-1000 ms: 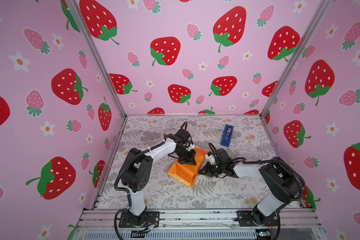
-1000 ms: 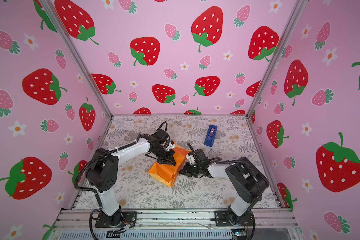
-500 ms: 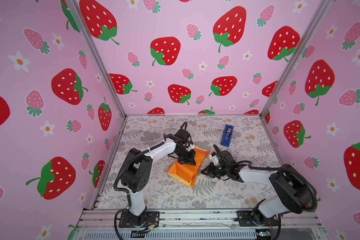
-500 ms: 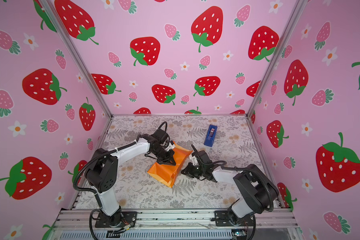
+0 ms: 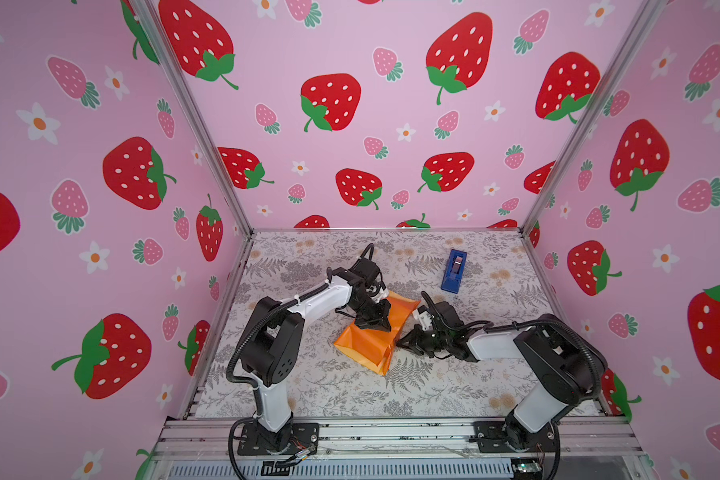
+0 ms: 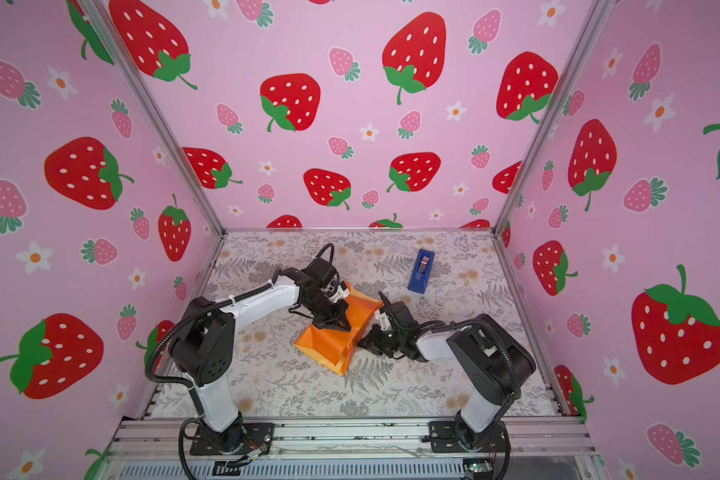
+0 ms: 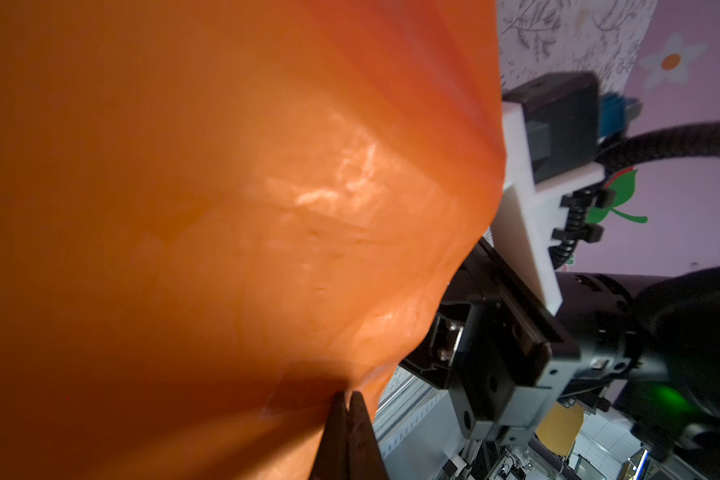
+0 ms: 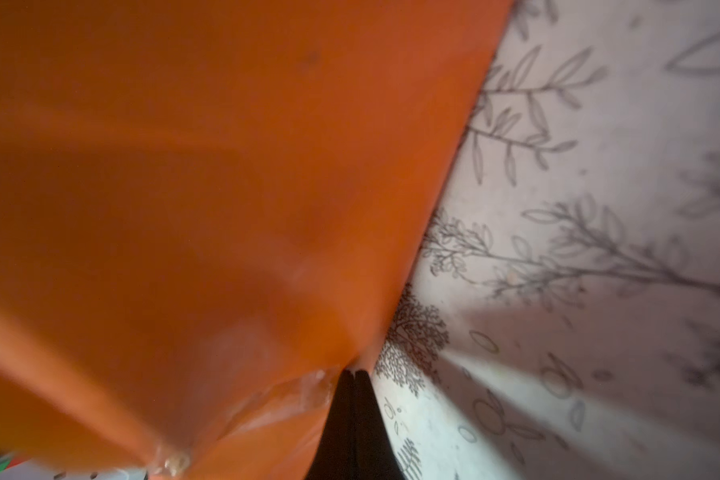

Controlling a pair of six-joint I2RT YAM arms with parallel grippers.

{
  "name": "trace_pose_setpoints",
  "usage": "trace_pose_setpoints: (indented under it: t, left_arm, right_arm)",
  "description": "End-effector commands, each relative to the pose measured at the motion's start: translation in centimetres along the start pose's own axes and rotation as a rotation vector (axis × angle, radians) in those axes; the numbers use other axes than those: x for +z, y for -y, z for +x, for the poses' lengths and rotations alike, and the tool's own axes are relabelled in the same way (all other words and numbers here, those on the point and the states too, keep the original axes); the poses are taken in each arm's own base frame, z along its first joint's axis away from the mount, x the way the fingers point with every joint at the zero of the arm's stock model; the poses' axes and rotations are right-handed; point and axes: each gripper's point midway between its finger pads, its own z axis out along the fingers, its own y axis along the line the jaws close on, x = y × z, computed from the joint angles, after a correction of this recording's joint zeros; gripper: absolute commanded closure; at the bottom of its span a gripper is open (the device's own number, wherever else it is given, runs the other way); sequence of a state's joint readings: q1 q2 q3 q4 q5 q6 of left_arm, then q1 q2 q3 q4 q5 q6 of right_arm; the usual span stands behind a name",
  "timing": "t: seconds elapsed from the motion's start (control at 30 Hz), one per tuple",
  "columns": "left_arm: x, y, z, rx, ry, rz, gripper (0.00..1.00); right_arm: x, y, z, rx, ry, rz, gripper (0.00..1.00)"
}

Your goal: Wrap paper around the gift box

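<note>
The paper (image 5: 366,345) lies as a glossy orange bundle near the middle of the floral table (image 5: 308,386), one end flaring toward the far edge and the other toward the near edge. The gift box itself does not show, as the orange sheet covers everything there. The left gripper (image 5: 377,322) comes down on top of the bundle from the left edge's side, its jaws closed. In the left wrist view the dark fingertips (image 7: 337,419) sit together, their points pressed against the paper beside a strip of clear tape. The right gripper (image 5: 402,343) lies low over the table at the bundle's right flank, also closed. Its wrist view shows the tips meeting at the paper's edge next to crinkled clear tape (image 8: 292,395) — whether any fold is pinched between them cannot be told. A blue tape dispenser (image 5: 454,270) stands apart, toward the far right corner.
</note>
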State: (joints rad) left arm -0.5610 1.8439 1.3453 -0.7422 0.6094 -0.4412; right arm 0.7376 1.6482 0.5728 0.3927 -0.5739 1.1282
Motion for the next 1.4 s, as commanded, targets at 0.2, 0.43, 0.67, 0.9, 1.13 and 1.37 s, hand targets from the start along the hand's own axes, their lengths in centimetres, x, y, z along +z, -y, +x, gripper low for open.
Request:
trace_pose_setpoints:
  t: [0.2,0.43,0.67,0.9,1.13,1.37]
  left_arm:
    - [-6.4,3.6,-2.6,0.113,0.15,-0.05,0.77]
    - [-9.8,-0.5,-4.7,0.084,0.219,-0.117,0.55]
    - [-9.9,-4.3,-5.0,0.038,0.212,-0.054,0.44]
    - [-7.6,-5.9,-4.5,0.009,0.153,-0.001,0.43]
    - [-5.9,-6.0,-4.0,-0.024,0.122,0.066,0.47]
    - [-5.1,-5.5,-3.5,-0.056,0.133,0.093,0.52]
  right_arm:
    - [-3.2,-0.2,0.0,-0.031,0.069,0.098,0.97]
    - [-4.3,-3.3,-1.3,-0.08,0.102,0.055,0.82]
    - [-4.8,-5.4,-3.1,-0.1,0.127,-0.015,0.63]
    - [-3.8,-5.2,-4.9,-0.069,0.115,-0.036,0.34]
    - [-2.5,-4.1,-7.1,-0.059,0.107,-0.034,0.42]
    - [-1.8,-3.6,-10.2,-0.084,0.107,-0.033,0.57]
